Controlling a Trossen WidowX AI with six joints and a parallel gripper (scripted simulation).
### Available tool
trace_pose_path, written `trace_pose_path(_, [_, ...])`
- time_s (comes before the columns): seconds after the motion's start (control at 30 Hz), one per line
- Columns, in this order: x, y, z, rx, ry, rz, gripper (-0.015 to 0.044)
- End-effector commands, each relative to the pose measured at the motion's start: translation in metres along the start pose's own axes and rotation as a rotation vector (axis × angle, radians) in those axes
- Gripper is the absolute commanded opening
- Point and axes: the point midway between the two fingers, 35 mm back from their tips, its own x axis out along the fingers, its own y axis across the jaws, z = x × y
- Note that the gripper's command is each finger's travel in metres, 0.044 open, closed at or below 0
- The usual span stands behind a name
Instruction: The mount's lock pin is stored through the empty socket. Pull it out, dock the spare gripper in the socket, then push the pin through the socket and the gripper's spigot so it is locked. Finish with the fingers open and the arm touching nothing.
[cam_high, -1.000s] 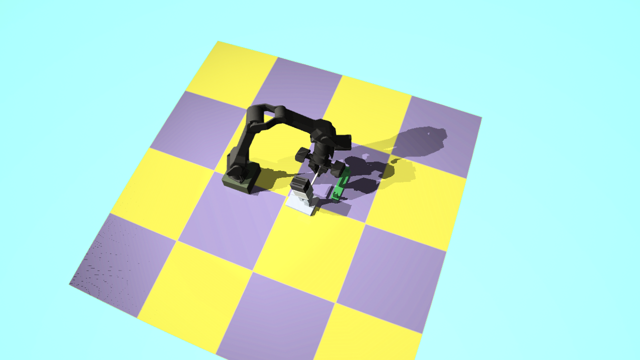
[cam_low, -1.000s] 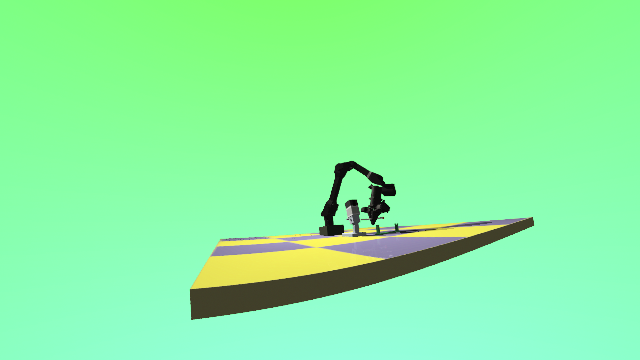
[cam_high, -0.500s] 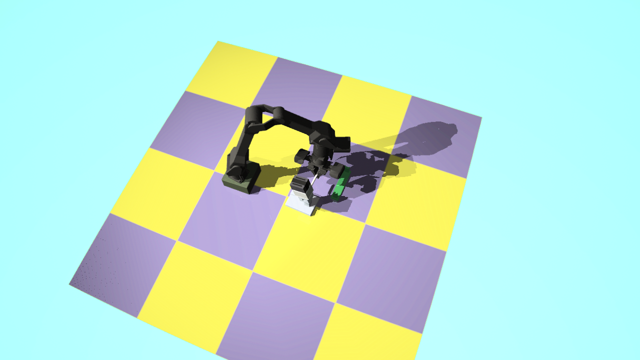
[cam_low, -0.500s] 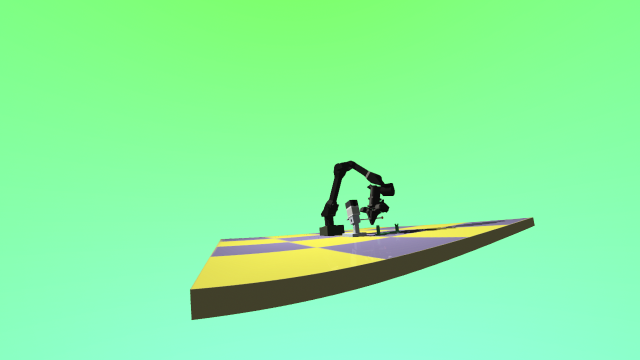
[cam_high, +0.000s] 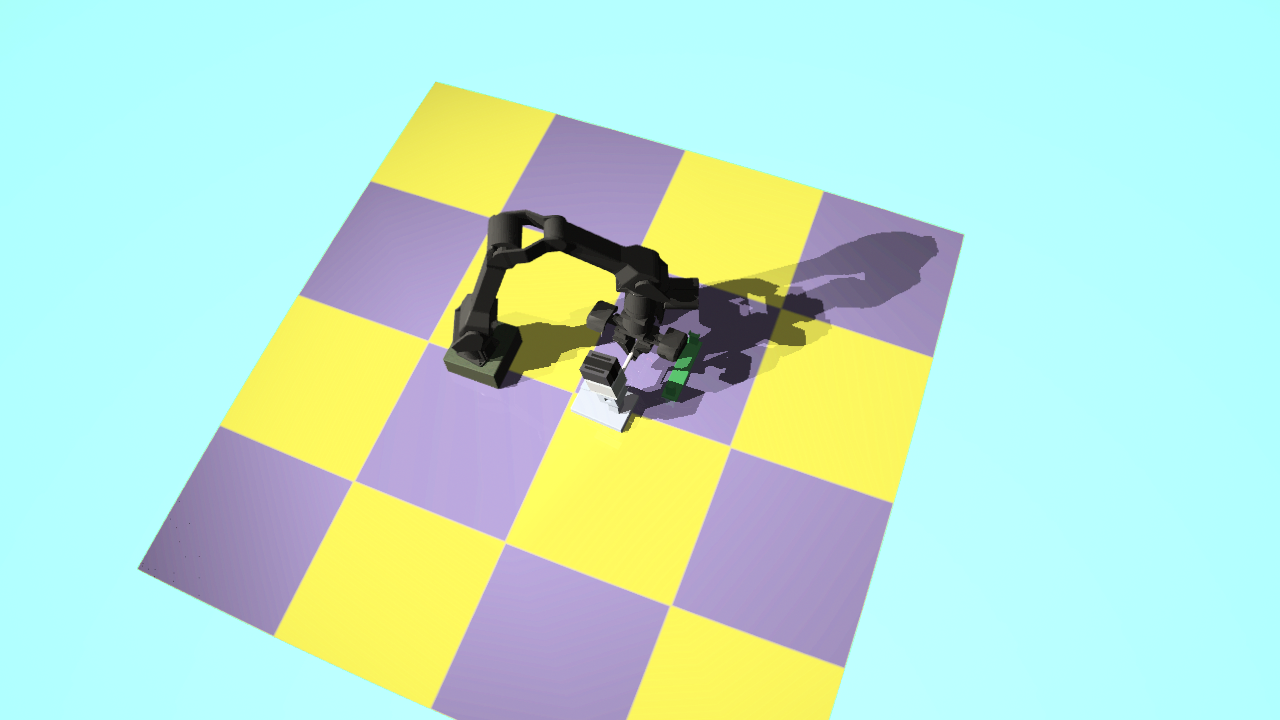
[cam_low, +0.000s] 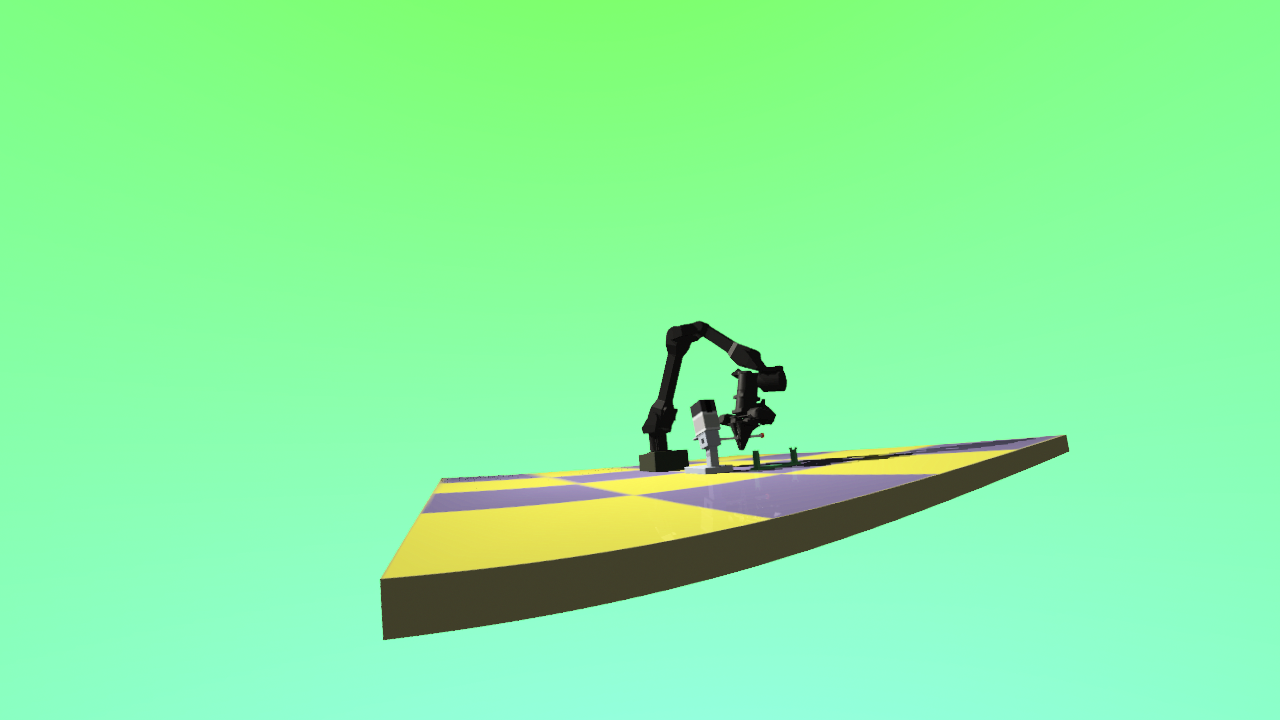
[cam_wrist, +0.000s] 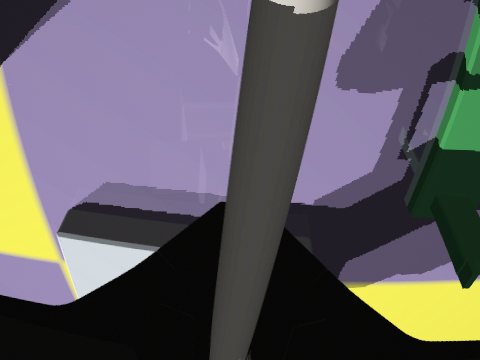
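Gripped in the closed fingers of the black parallel-jaw claw (cam_high: 633, 352) (cam_low: 741, 445) (cam_wrist: 254, 215), the slim pale-grey cylindrical lock pin (cam_high: 628, 360) (cam_low: 754, 436) (cam_wrist: 285, 100) runs crosswise between them, nearly level above the surface. Its orange-red head points towards the surface's right corner in the exterior view; its other end reaches the grey socket mount (cam_high: 599, 413) (cam_low: 712, 454) (cam_wrist: 105, 260), insertion depth unclear. Atop that mount sits the black-and-white blocky spare gripper (cam_high: 601, 368) (cam_low: 704, 416). Near the claw, below it, lies a green cradle (cam_high: 686, 362) (cam_low: 793, 456) (cam_wrist: 460, 120). Farther off, towards the top view's left edge of the checkered surface (cam_high: 617, 501) (cam_low: 537, 537) (cam_wrist: 30, 175), stands the dark arm base (cam_high: 472, 368) (cam_low: 657, 462).
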Motion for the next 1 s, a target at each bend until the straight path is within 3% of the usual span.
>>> trace_pose_path(0.0, [0.002, 0.001, -0.003, -0.004, 0.004, 0.000, 0.0000])
trace_pose_path(0.97, [0.006, 0.001, -0.020, -0.002, 0.004, -0.009, 0.0000])
